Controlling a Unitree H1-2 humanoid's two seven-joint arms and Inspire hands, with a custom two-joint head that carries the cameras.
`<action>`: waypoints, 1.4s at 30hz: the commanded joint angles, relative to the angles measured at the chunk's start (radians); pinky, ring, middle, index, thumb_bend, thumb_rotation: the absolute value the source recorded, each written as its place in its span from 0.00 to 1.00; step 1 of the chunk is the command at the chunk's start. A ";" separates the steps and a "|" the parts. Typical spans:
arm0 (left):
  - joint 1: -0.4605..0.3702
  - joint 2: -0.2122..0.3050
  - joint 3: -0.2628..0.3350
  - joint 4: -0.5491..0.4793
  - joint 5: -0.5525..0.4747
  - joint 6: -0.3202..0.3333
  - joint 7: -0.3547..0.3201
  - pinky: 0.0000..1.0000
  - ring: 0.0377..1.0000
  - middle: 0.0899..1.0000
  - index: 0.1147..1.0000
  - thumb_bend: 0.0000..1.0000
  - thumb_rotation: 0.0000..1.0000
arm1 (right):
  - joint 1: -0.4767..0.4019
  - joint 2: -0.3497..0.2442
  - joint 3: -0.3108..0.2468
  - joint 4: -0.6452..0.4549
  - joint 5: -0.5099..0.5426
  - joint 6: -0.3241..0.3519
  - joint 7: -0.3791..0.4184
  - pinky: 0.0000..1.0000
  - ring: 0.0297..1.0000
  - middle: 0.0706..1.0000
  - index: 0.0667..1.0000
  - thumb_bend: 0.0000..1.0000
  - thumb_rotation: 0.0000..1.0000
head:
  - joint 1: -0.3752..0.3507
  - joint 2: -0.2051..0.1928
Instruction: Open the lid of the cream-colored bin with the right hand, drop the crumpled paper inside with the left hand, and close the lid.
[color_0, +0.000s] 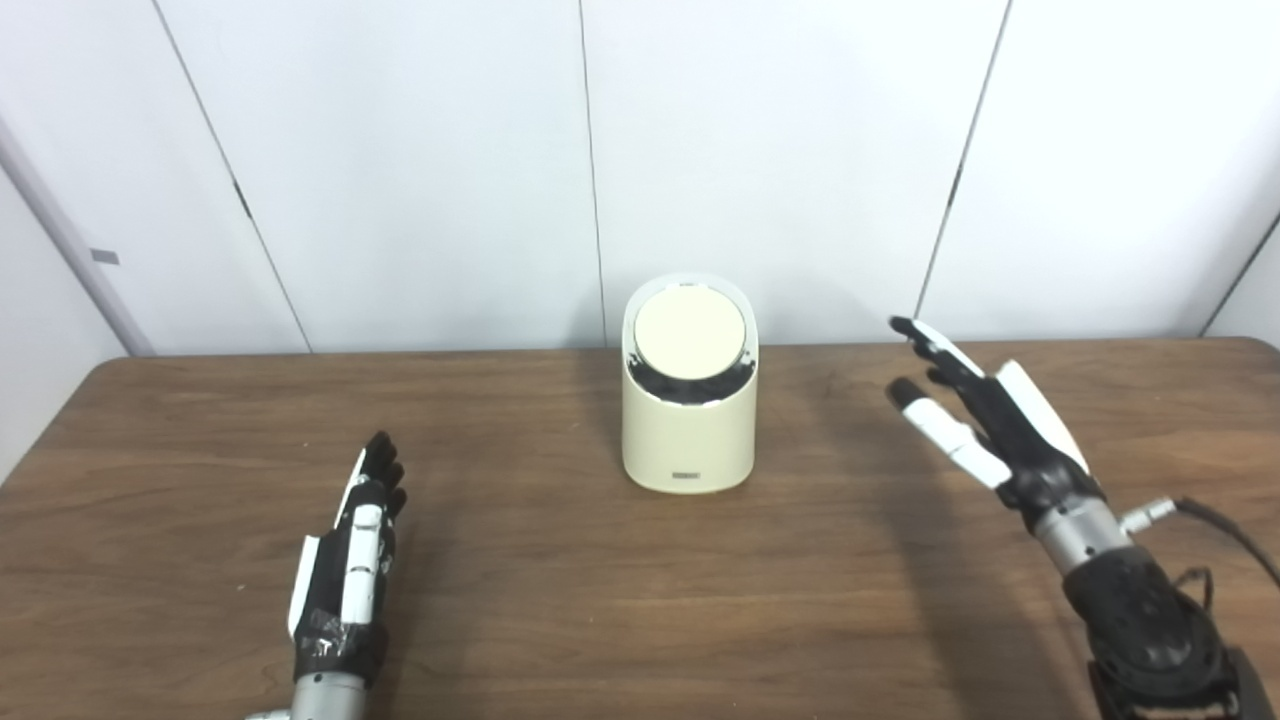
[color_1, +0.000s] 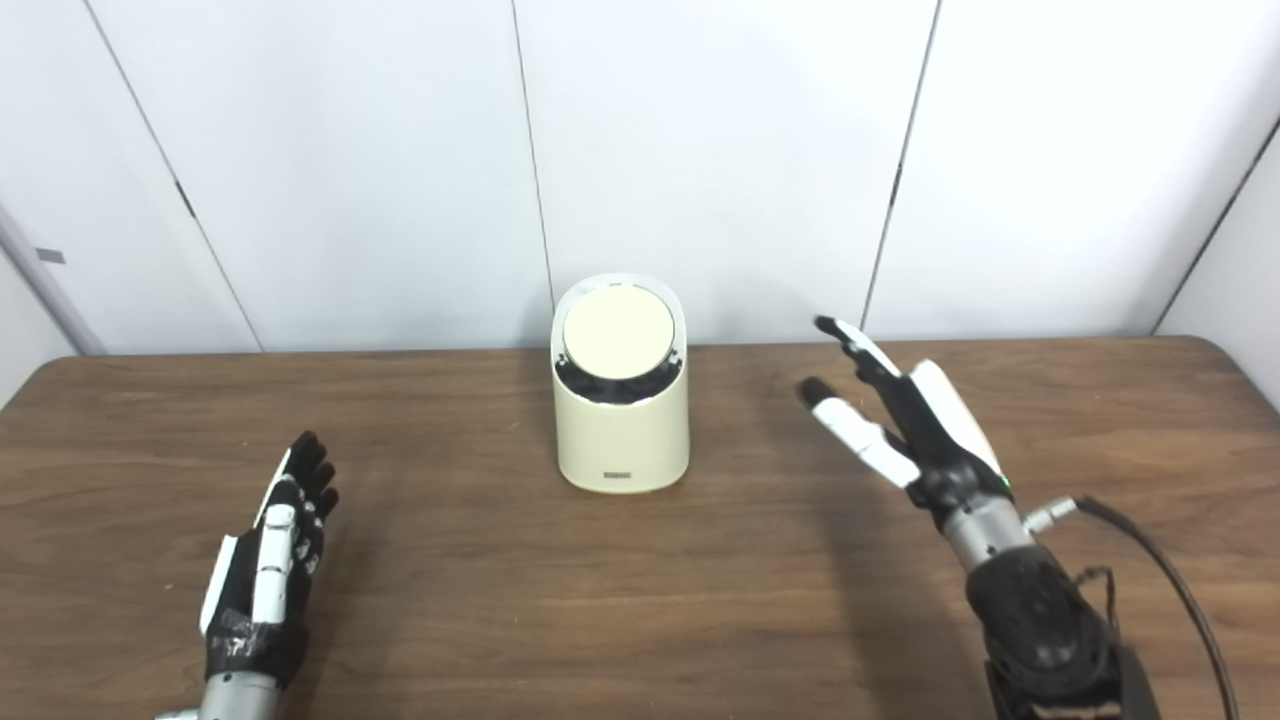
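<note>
White panelled wall behind a dark brown wooden table (color_0: 560, 600). Left hand (color_0: 350, 560) low, fingers straight and together, holding nothing; no crumpled paper visible. Cream-colored cylindrical bin (color_0: 688, 425) sits table centre-back, round tilted lid (color_0: 690, 335) closed. Right hand (color_0: 985, 425) is spread and empty, well right of the bin. It should probably draw back from the bin and come to rest at the right.
</note>
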 joint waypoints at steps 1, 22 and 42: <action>0.020 -0.004 -0.001 0.053 -0.014 -0.012 -0.005 1.00 1.00 1.00 1.00 0.46 0.90 | -0.025 0.000 -0.028 -0.004 0.085 -0.042 -0.011 0.96 0.95 0.96 0.95 0.58 1.00 | -0.001 0.001; 0.038 0.002 -0.007 0.025 -0.022 -0.007 -0.008 1.00 0.99 1.00 0.99 0.44 0.95 | 0.097 0.142 -0.150 0.095 0.446 -0.139 -0.097 1.00 0.98 0.99 0.97 0.49 1.00 | -0.008 0.034; 0.071 0.017 0.005 -0.041 -0.093 0.045 -0.033 1.00 1.00 1.00 1.00 0.45 0.90 | 0.167 0.185 -0.122 0.069 0.463 -0.169 -0.129 1.00 0.98 0.98 0.96 0.50 1.00 | -0.006 0.067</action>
